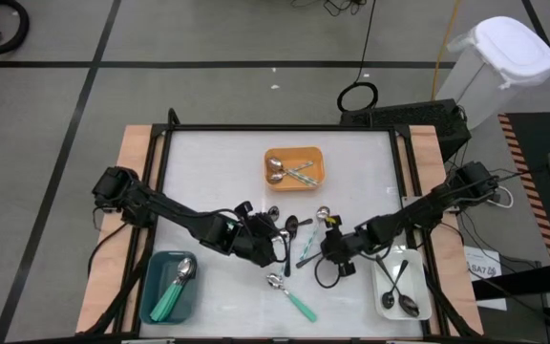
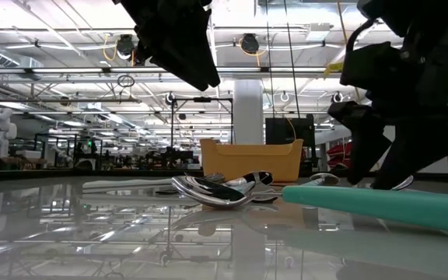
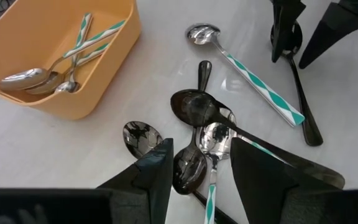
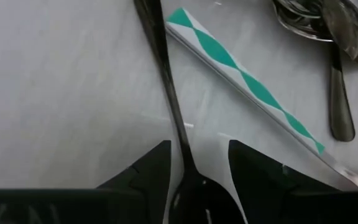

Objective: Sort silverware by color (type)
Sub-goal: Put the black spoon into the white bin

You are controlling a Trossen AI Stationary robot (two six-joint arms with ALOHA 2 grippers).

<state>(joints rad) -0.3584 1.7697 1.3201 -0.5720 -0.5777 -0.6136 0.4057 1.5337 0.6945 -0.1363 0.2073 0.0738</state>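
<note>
Where spoons (image 3: 201,130) cluster, black, silver, teal-patterned

A: Black spoon (image 4: 174,118) under right gripper (image 4: 199,180), bowel end hidden betw fingers, handle tip cut off at frame edge.
B: Held?
A: Can't tell. Pile of spoons (image 3: 197,134) partly behind left gripper (image 3: 201,180) fingers; several handles visible. Low view: teal handle (image 2: 379,207) blurred, runs out of frame.
</note>
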